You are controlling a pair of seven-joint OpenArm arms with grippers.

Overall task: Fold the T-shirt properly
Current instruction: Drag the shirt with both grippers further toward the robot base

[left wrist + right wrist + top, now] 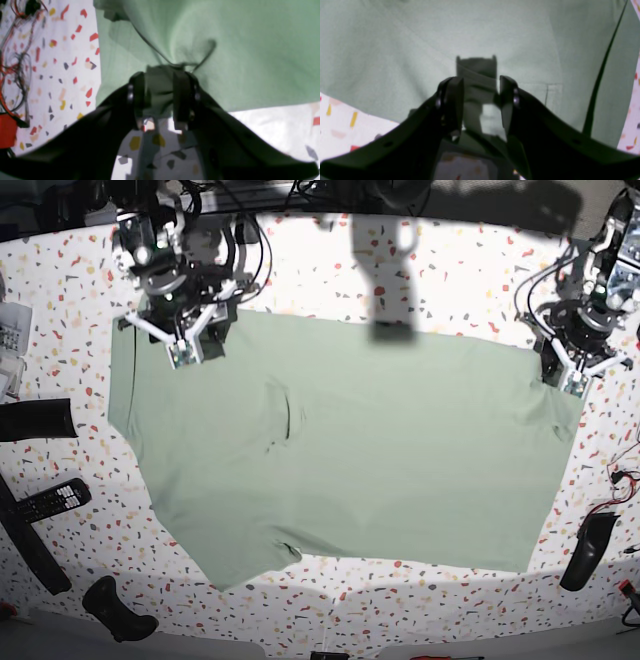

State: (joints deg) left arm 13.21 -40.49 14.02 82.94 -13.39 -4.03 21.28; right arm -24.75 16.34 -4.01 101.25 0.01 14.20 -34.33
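Now the T-shirt [350,450] lies spread across the speckled counter [460,280], its far edge running between my two arms and its near edge sagging toward the front of the counter. My left pincer [162,82] is part open over the shirt's cloth, holding nothing; folds fan out below it, and the hem crosses just behind it with bare counter beyond. My right pincer [481,86] is over a fold of the shirt's edge, and the cloth lies below its parted tips, not gripped. In the base view that pincer sits at the shirt's far corner on the view's left, the other at the far corner on its right. Red and dark wires [15,62] lie on the counter beside the shirt.
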